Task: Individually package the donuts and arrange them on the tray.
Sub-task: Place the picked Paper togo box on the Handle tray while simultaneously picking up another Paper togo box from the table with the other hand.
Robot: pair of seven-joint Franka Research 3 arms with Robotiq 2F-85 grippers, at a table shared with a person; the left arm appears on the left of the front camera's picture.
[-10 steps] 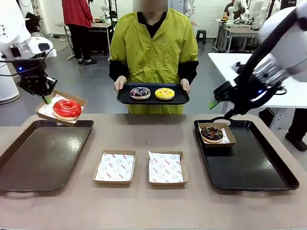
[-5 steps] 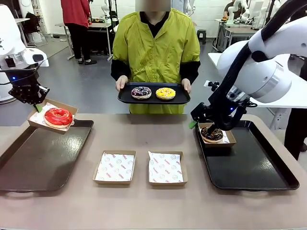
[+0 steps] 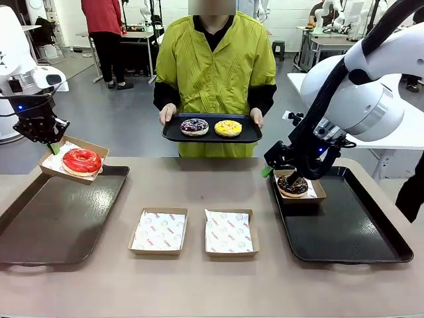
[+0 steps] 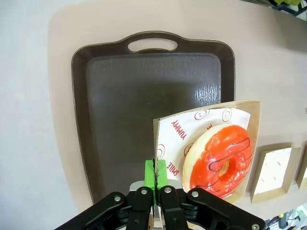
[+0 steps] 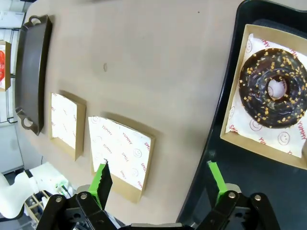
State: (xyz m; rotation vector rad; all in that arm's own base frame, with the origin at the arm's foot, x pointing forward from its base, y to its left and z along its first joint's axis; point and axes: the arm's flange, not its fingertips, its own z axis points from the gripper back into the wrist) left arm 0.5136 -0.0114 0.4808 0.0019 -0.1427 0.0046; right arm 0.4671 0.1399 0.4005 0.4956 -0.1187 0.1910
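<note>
Left hand: my left gripper (image 4: pixel 155 177) is pinched shut on the near wall of the cardboard box (image 4: pixel 169 143), a thin grip at one edge only.
Red donut: the red donut (image 3: pixel 81 161) lies flat in that box, carried in the air; the box runs away from my fingers, so its weight hangs past the grip.
Key relation: the box straddles the right side of the left tray (image 3: pixel 59 218), part over the tray floor, part beyond the rim. As I judge it, I must bring it inward before lowering, or the rim will tip it.
Room on left tray: the whole floor is bare, so any spot is free.
Middle of table: two empty boxes (image 3: pixel 158 230) (image 3: pixel 229 232) sit side by side, apart, lined with paper.
Person's tray: held past the far table edge (image 3: pixel 172 136), with the drizzled donut (image 3: pixel 194 127) and the yellow donut (image 3: pixel 228 128) unpacked.
Right hand: my right gripper (image 5: pixel 158 179) stands wide open, holding nothing, above the table just off the right tray's (image 3: pixel 344 232) left rim.
Chocolate donut: boxed (image 5: pixel 274 86), in the far-left corner of the right tray.
Nearer arm: my right one, for the right-hand empty box.
</note>
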